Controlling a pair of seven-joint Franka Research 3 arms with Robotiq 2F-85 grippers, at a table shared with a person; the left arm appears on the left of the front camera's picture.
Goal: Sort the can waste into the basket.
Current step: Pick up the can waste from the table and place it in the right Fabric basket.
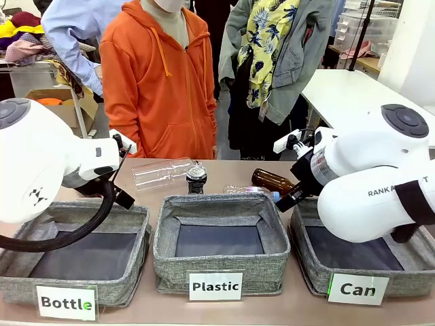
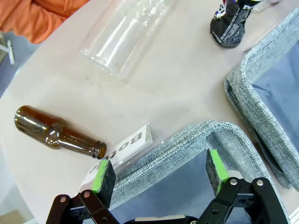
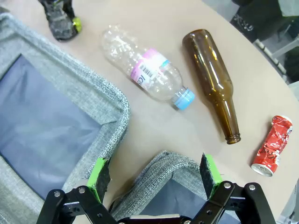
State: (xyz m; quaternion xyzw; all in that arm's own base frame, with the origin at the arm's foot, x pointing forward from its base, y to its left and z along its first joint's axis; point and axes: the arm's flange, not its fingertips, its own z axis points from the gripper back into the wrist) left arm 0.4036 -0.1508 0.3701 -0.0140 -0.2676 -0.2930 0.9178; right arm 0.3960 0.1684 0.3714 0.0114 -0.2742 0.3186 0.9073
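A black can (image 1: 196, 178) with a silver top stands upright on the table behind the middle basket; it also shows at the top of both wrist views, black can (image 2: 230, 23) and black can (image 3: 60, 21). The crushed red can (image 3: 272, 145) lies on the table beside a brown bottle. The grey "Can" basket (image 1: 311, 263) sits front right. My right gripper (image 3: 155, 170) hangs open over a corner of the Can basket (image 3: 161, 164), nothing between its pads. My left gripper (image 2: 158, 167) is open above a corner of the "Bottle" basket (image 2: 196, 130).
The "Plastic" basket (image 1: 221, 204) stands in the middle and the "Bottle" basket (image 1: 20, 278) at left. A brown bottle (image 3: 212, 79), a small plastic bottle (image 3: 147, 70), a large clear bottle (image 2: 124, 35) and another brown bottle (image 2: 56, 133) lie on the table. People in an orange hoodie (image 1: 160, 81) and other clothes stand at the far side.
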